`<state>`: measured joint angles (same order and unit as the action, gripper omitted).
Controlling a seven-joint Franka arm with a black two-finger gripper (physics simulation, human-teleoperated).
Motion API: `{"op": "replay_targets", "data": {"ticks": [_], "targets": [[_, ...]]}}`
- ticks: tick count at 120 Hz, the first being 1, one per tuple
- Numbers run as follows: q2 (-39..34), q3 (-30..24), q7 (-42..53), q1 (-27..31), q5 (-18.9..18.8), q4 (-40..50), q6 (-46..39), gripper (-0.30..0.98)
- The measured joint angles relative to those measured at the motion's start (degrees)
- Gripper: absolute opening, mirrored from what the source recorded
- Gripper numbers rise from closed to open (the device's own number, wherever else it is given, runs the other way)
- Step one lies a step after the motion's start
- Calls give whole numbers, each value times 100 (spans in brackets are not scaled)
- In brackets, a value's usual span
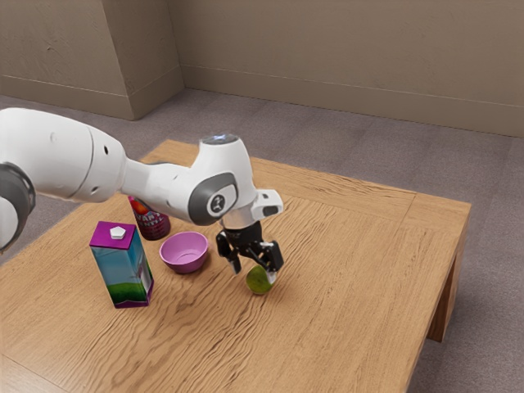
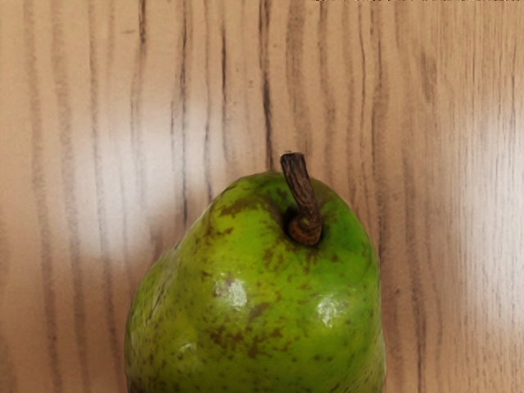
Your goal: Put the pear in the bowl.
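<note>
Ext. view: tool [image 1: 254,272] in lower middle of frame, fingers spread w/ a gap btwn; pear [image 1: 259,284] on the worktop [image 1: 352,303] just under it, outside the bowl [image 1: 184,254]. Bowl's left of the tool, w/ carton [image 1: 121,266] at its lower left & dark red can [image 1: 154,227] at its upper left. Wrist view: pear close under the tool, green w/ brown specks, short brown stem [image 2: 301,196].

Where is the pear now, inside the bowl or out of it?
Out: the pear is at the gripper, with wooden tabletop showing between it and the pink bowl.
</note>
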<state>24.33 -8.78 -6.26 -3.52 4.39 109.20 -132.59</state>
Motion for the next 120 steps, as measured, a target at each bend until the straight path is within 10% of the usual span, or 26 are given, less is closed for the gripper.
{"op": "replay_targets", "data": {"ticks": [120], "targets": [[330, 25, -231, 18, 180, -123, -317, 30]]}}
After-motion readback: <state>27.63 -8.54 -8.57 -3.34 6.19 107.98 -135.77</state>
